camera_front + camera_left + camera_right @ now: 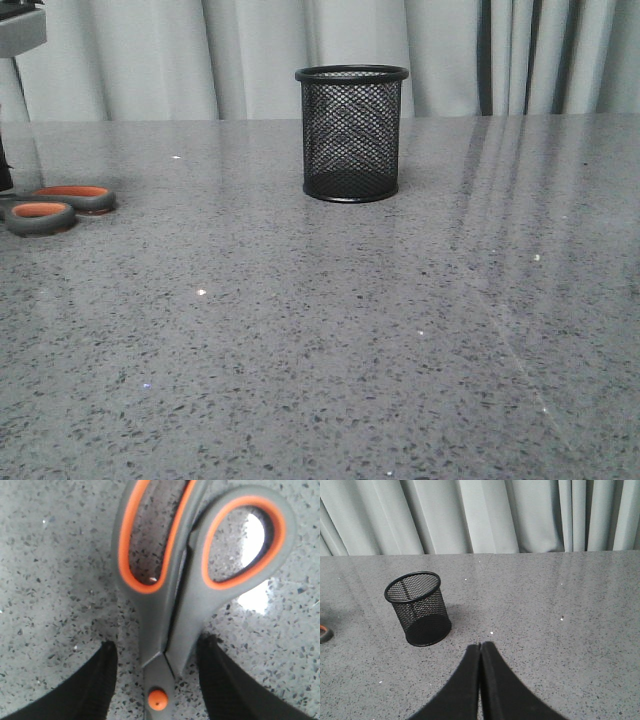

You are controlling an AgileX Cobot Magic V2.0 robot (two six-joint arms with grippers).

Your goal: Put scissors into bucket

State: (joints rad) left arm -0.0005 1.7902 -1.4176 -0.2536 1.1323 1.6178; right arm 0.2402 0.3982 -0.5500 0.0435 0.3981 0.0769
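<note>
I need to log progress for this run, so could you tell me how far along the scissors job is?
Nothing is finished yet: the bucket stands upright and looks empty. In hand: the left gripper is open, its fingers either side of the scissors, which lie flat on the table. Left: closing, lifting, carrying and dropping them in. The right gripper is shut, holding nothing.

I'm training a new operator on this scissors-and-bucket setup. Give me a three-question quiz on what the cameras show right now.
1. True or false: the scissors already stand inside the bucket.
2. Multiple choice: the left gripper is
A. shut on the bucket
B. open, one finger on each side of the scissors near the pivot
C. out of view
3. Fill in: the right gripper has its fingers ____.

Key:
1. False. The scissors lie flat on the table, far to the left of the empty upright bucket.
2. B
3. Shut, with nothing between them.
</note>
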